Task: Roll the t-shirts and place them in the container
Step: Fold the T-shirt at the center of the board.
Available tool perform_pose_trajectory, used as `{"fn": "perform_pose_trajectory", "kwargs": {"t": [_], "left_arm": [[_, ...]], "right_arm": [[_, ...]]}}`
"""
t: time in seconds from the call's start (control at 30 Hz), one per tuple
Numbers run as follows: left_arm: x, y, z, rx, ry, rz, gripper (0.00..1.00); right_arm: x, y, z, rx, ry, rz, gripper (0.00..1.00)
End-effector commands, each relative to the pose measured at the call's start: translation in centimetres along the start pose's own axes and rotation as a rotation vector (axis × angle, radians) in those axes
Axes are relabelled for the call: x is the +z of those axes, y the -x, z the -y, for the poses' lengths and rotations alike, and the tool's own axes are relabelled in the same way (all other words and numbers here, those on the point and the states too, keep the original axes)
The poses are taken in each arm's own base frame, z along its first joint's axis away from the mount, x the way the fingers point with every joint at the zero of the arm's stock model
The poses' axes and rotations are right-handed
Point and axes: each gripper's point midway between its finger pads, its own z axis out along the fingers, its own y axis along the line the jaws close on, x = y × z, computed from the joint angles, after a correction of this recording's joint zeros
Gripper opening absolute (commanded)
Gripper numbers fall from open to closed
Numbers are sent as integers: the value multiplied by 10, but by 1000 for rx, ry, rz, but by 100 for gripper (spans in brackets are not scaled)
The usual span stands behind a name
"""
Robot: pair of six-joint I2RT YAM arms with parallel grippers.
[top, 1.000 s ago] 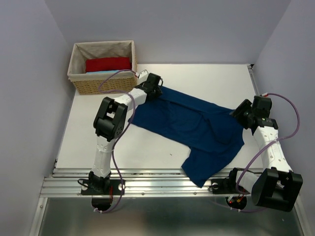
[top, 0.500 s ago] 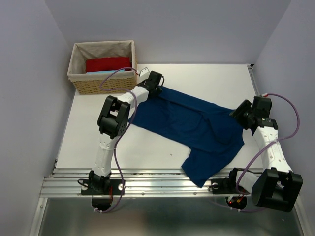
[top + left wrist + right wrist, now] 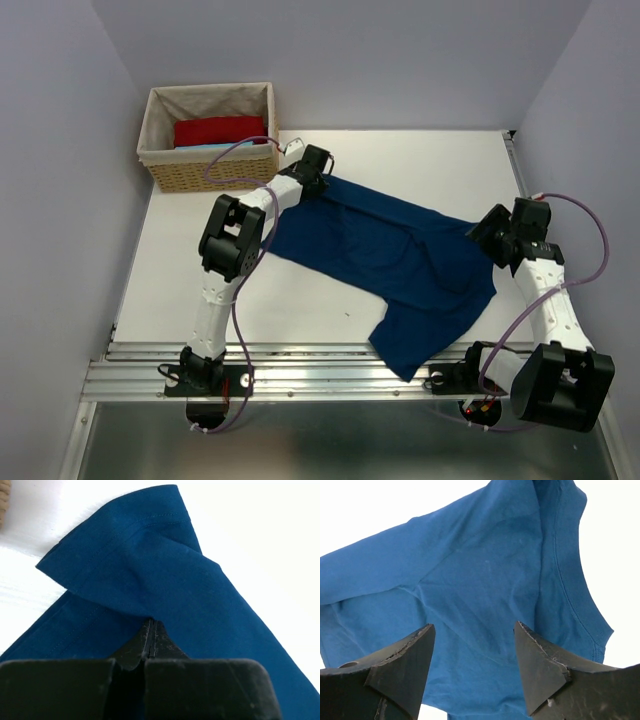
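Note:
The navy t-shirt [image 3: 390, 260] lies spread and creased across the white table. My left gripper [image 3: 318, 170] sits at its far-left corner, next to the basket. In the left wrist view that gripper [image 3: 151, 624] is shut, and the shirt's [image 3: 150, 565] folds run together at its tips. My right gripper [image 3: 488, 234] hovers at the shirt's right edge. Its fingers [image 3: 405, 655] stand wide apart over the cloth [image 3: 470, 565] with nothing between them, the gripper [image 3: 474, 625] open. A red t-shirt [image 3: 220, 130] and a light-blue piece [image 3: 212, 146] lie in the basket.
The wicker basket [image 3: 160, 140] with its cloth liner stands at the table's far-left corner, close to my left wrist. Lilac walls close in the left, back and right sides. A metal rail [image 3: 300, 365] runs along the near edge by the arm bases.
My left gripper has closed at the shirt's far-left corner. The right gripper's fingers have spread a little wider. Neither arm has shifted much, and the shirt lies as before.

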Motion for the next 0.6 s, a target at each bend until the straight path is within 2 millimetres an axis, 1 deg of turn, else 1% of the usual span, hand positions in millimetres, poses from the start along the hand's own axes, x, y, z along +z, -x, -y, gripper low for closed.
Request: {"fn": "perform_pose_trajectory", "kwargs": {"t": [0.0, 0.03, 0.1, 0.2, 0.33, 0.37, 0.47, 0.57], "left_arm": [[-34, 34, 14, 1, -40, 79, 0], [-36, 35, 11, 6, -39, 83, 0], [-45, 43, 15, 5, -56, 100, 0], [-51, 46, 19, 15, -73, 102, 0], [-55, 47, 25, 24, -95, 97, 0], [-56, 49, 27, 24, -101, 98, 0], [-59, 50, 30, 31, -114, 99, 0], [-59, 49, 31, 35, -120, 95, 0]], "right_arm": [[10, -13, 17, 34, -57, -35, 70], [13, -20, 19, 46, -59, -50, 69], [18, -28, 25, 59, -70, -68, 67], [23, -35, 30, 66, -87, -84, 62], [30, -45, 41, 72, -116, -96, 61], [33, -51, 47, 71, -138, -108, 62], [39, -61, 58, 70, -168, -123, 62], [42, -61, 54, 64, -142, -121, 62]]}}
